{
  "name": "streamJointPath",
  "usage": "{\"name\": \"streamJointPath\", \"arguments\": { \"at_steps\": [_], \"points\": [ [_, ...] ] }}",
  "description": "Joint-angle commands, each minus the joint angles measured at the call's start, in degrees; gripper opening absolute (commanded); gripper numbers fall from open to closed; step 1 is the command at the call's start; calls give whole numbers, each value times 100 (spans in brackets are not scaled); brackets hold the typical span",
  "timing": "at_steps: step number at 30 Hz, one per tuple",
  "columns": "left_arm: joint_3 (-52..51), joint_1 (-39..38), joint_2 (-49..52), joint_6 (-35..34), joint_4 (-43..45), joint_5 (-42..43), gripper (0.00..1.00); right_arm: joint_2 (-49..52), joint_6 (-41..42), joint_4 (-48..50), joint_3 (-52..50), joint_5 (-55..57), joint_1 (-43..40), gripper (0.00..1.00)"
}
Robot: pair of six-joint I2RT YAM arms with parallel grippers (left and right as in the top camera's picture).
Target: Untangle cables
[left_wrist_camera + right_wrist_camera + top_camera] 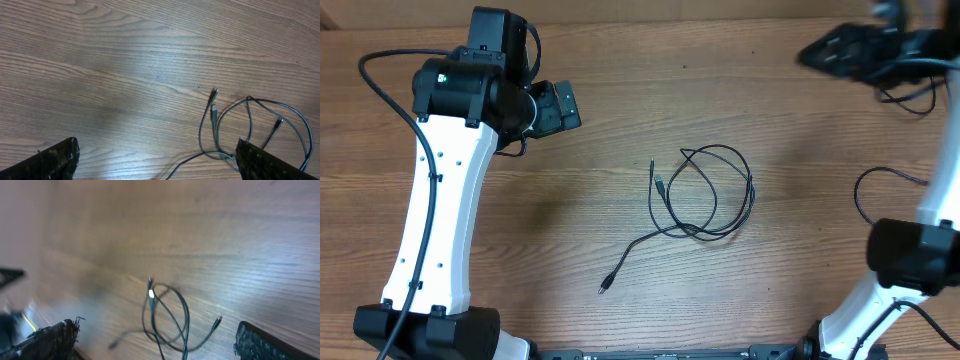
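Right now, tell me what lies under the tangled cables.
Only the bare wooden table shows beneath the cables and through their loops. Where strands cross, one covers another; which lies lowest cannot be told.

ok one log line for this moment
left gripper: open, empty | right gripper: open, empty | thin black tangled cables: loose on brown wooden table, untouched

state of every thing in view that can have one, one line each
thin black cables with small plug tips: tangled in one loose looped pile, lying flat on the wooden table, nothing gripping them
left end effector: open, empty, clear of the cables
right end effector: open, empty, clear of the cables
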Motion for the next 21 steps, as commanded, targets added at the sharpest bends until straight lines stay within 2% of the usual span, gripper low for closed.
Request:
{"name": "streamJointPath", "arguments": {
  "at_steps": [1, 10, 15, 21],
  "points": [
    [11, 9, 31, 48, 0, -39, 99, 39, -400, 136, -487, 693, 621, 100],
    [11, 13, 31, 48, 0, -39, 99, 39, -501, 466, -1694, 1615, 1655, 100],
    [11, 13, 31, 48, 0, -39, 100, 39, -501, 938, -2321, 1891, 1803, 100],
    [11, 13, 31, 48, 0, -39, 99, 39, -501, 1384, -2968, 1882, 1803, 92]
  ]
}}
